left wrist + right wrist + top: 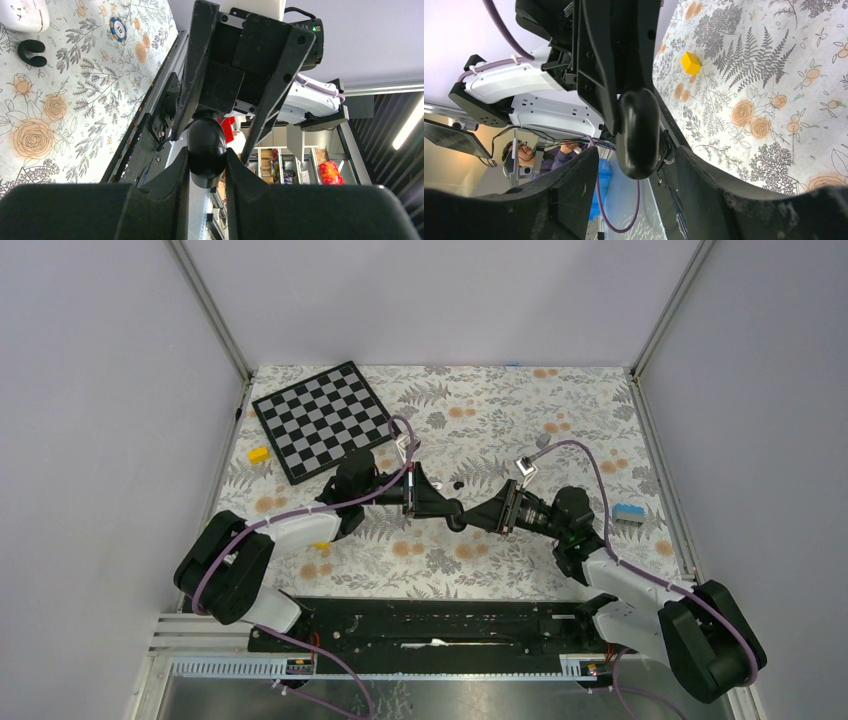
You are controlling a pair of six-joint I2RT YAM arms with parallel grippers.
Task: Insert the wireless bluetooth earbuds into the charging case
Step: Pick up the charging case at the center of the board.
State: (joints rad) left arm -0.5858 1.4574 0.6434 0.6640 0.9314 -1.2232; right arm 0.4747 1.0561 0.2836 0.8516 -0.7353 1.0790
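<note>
Passing the charging case seems the step: left gripper (206, 161) clamps it, right gripper (636, 161) gapes around it; I'd close centred.

Pretty clearly a robotics lab, and a data-collection cell rather than anyone's home. The work area is boxed in by plain grey panels (440, 300) on aluminium frame posts (213, 310). Both arms bolt onto a black mounting rail (450, 625), with purple cables (590, 455) looped along them. The floral tablecloth (480, 420) carries a black earbud and random props: a chessboard (322, 420), a yellow block (259, 454) and a poker chip (118, 28). Past the cell the wrist cams catch a person in glasses (521, 150) by a monitor (454, 140), stocked shelves (280, 165) and a ceiling strip light (411, 129).
</note>
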